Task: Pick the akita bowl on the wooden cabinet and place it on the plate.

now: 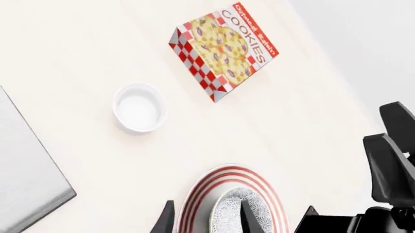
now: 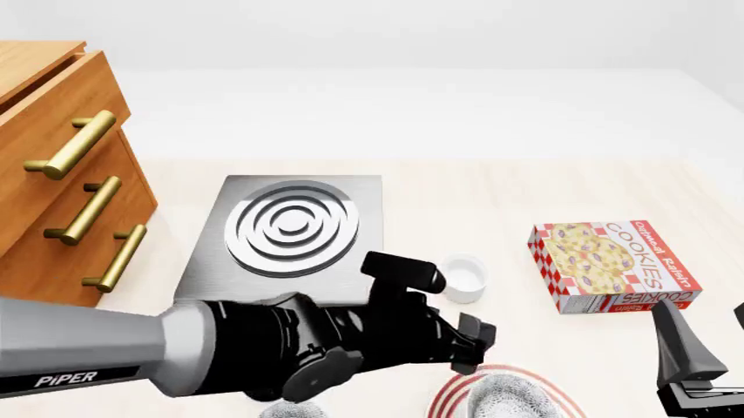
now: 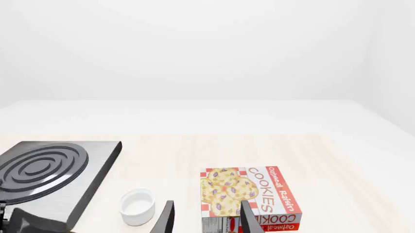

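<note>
The akita bowl (image 1: 228, 213) with its speckled outside sits on the red-ringed plate (image 1: 194, 201) at the table's near edge. In the front view the bowl (image 2: 508, 396) and the plate (image 2: 448, 399) show just past my left arm. My left gripper (image 1: 207, 203) hangs open right above them, one finger over the bowl's middle, the other outside the plate's rim. My right gripper (image 3: 207, 204) is open and empty, off to the right near the cookie box. The wooden cabinet (image 2: 58, 174) stands at the far left, with nothing visible on its top.
A grey stove (image 2: 291, 226) with silver rings lies beside the cabinet. A small white cup (image 2: 463, 277) stands between the stove and a cookie box (image 2: 611, 266). My right arm (image 1: 389, 165) shows close to the plate in the left wrist view.
</note>
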